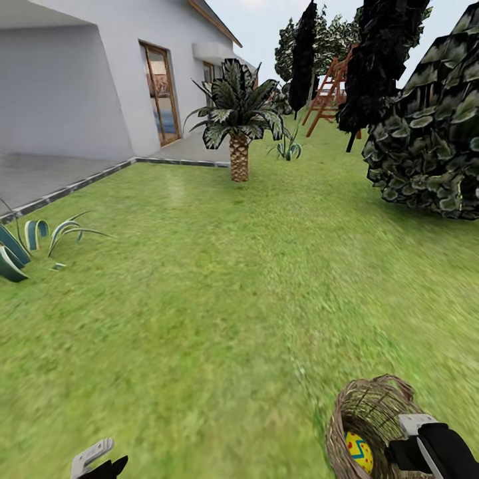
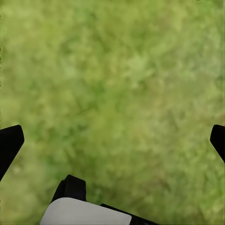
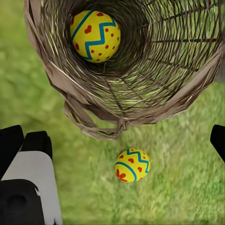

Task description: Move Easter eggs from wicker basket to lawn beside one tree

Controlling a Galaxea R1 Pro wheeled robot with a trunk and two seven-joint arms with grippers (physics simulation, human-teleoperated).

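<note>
The wicker basket [image 1: 372, 416] stands on the lawn [image 1: 219, 299] at the bottom right of the head view. One yellow egg [image 3: 95, 36] with a blue zigzag and red dots lies inside it, also visible from the head as the egg [image 1: 359, 452]. A second egg [image 3: 132, 165] rests on the grass just outside the basket's rim [image 3: 117, 123]. The third egg is out of view. My right gripper [image 3: 113, 145] hangs open above the basket's near edge and the loose egg. My left gripper [image 2: 112, 140] is open over bare grass, low at the left [image 1: 96, 460].
A dark-leaved tree [image 1: 382, 66] and a big leafy crown [image 1: 432, 133] stand far right. A scaly palm [image 1: 238, 133] grows mid-distance, with the white house [image 1: 100, 73] and grey paving [image 1: 46, 176] to the left. Spiky plants [image 1: 26, 243] sit at the left edge.
</note>
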